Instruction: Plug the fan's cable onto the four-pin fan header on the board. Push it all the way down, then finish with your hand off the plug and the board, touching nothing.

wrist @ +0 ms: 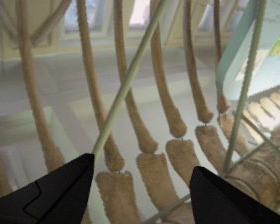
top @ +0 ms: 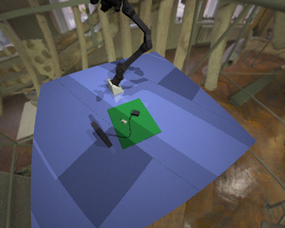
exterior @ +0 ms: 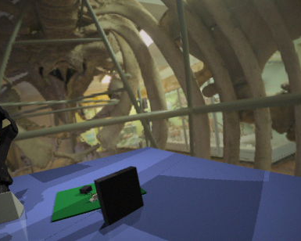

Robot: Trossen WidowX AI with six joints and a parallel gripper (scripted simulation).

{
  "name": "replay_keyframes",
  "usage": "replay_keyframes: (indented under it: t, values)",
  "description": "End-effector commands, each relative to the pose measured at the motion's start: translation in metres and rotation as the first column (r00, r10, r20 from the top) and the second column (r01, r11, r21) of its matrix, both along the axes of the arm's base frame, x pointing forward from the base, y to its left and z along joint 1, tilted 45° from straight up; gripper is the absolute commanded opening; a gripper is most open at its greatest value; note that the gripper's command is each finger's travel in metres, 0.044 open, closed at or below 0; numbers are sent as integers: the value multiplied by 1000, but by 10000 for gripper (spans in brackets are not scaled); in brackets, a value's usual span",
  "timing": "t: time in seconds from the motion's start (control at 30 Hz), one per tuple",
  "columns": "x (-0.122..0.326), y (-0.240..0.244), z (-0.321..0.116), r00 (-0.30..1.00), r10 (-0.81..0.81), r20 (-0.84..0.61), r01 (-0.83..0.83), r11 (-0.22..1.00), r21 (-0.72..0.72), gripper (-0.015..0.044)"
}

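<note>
The fan (top: 101, 134) (exterior: 120, 196), a dark square slab, stands on edge beside the green board (top: 147, 129) (exterior: 66, 209). Its thin dark cable (top: 129, 129) curves over the board to a small black block (top: 135, 112) (exterior: 85, 189), which looks like the plug. A small pale part (top: 123, 121) (exterior: 93, 197), which looks like the header, is on the board, apart from the black block. Its pins are too small to make out. My gripper (wrist: 143, 169) is partly open with nothing between its fingers. It is raised high, far from the board, at the top edge of the top view and outside the exterior view.
The arm's pale base (top: 115, 88) (exterior: 3, 209) stands on the blue table (top: 198, 148) (exterior: 224, 196), behind the board in the top view. The fan rises beside the board's edge and partly hides the board in the exterior view.
</note>
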State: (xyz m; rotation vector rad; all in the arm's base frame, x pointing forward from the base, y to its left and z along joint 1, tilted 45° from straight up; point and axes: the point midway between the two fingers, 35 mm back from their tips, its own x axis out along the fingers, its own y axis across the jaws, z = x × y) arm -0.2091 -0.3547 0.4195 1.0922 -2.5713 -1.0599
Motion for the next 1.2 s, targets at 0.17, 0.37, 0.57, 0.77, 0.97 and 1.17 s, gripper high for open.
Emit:
replay_keyframes:
  t: [0.17, 0.37, 0.57, 0.77, 0.97, 1.17]
  values:
    - [100, -68, -84, 917, 390, 80, -397, 875, 279, 210]
    - [179, -84, -132, 783, 601, 163, -607, 680, 411, 210]
    - [255, -80, -180, 602, 750, 273, -754, 422, 503, 210]
    - [334, -51, -233, 359, 827, 433, -835, 77, 545, 210]
    - [404, 0, -281, 109, 792, 601, -812, -277, 513, 210]
    - [460, 72, -320, -111, 644, 757, -691, -597, 407, 210]
